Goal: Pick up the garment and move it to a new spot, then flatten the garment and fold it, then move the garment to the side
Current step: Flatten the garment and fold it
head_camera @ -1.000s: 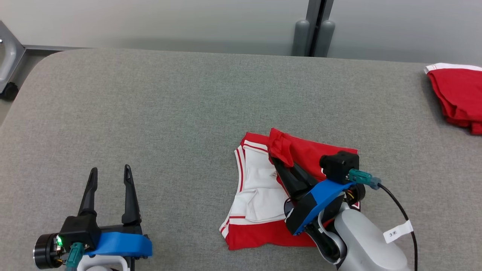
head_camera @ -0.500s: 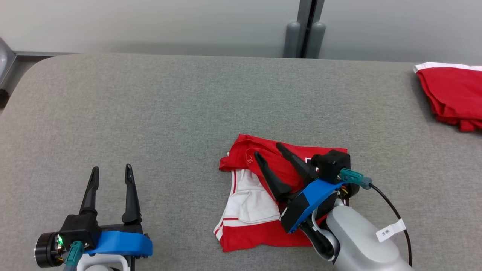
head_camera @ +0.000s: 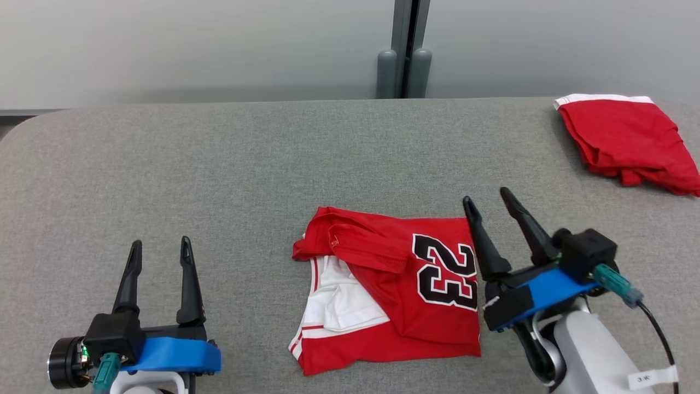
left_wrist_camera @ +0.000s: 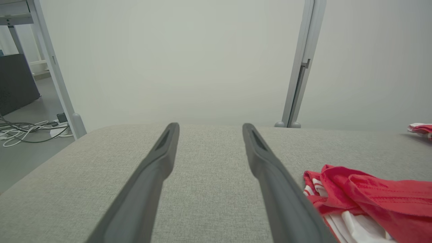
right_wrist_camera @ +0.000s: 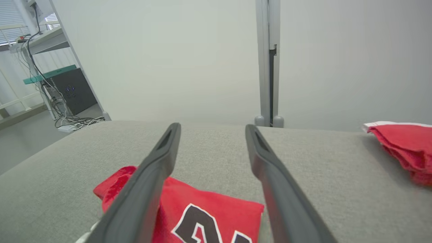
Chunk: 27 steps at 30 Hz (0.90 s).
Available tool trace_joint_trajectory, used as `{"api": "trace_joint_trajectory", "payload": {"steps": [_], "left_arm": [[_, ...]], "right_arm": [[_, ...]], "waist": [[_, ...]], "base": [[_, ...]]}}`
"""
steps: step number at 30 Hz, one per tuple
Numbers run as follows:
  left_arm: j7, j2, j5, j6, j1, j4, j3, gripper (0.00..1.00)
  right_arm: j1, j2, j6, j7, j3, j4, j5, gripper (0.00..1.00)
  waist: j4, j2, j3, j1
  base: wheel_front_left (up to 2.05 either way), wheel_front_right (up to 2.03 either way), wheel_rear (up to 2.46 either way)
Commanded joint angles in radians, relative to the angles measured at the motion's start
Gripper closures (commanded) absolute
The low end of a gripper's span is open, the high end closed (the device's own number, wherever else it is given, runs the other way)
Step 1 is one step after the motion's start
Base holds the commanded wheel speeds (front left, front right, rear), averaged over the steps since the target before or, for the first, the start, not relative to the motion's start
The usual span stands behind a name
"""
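Garment [head_camera: 394, 284] half-folded on grey fabric surface [head_camera: 219, 164], pale wall [head_camera: 191, 49] behind

The right gripper [head_camera: 485, 197] has let go of the jersey [head_camera: 383, 257], opened and drawn back just beside its right edge; the jersey's lifted red fold now lies flat.

The left gripper [head_camera: 161, 244] rests at lower left, jaws spread; the right gripper [head_camera: 485, 196] stands empty, fingers parted, tilted leftward
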Motion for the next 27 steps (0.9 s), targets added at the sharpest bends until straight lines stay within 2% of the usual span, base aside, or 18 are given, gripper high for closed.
{"api": "trace_joint_trajectory", "payload": {"steps": [1, 7, 11, 20, 27], "left_arm": [[-0.004, -0.001, 0.008, 0.002, 0.003, -0.003, -0.002, 0.00], [-0.004, -0.001, 0.015, -0.001, 0.010, -0.006, 0.001, 0.00], [-0.004, -0.001, 0.015, 0.000, 0.021, -0.004, 0.007, 0.00], [-0.004, -0.001, 0.020, -0.006, 0.023, 0.005, 0.010, 0.00], [-0.004, -0.001, 0.024, -0.013, 0.022, 0.007, 0.008, 0.00]], "right_arm": [[0.028, -0.006, 0.000, -0.004, -0.020, -0.014, -0.013, 0.00], [0.142, -0.010, 0.000, -0.003, -0.134, -0.071, -0.061, 0.00], [0.191, 0.002, 0.000, 0.011, -0.157, -0.101, -0.080, 0.00], [0.199, 0.023, 0.000, 0.048, -0.114, -0.135, -0.095, 0.00], [0.144, 0.036, 0.000, 0.095, -0.030, -0.090, -0.101, 0.00]], "waist": [[-0.002, 0.0000, -0.002, 0.0000], [-0.002, 0.0000, -0.012, 0.0000], [-0.004, 0.0000, -0.019, 0.0000], [0.007, 0.0000, -0.035, 0.0000], [0.031, 0.0000, -0.032, 0.0000]], "base": [[0.00, 0.00, 0.00], [0.00, 0.00, 0.00], [0.00, 0.00, 0.00], [0.00, 0.00, 0.00], [0.00, 0.00, 0.00]]}}
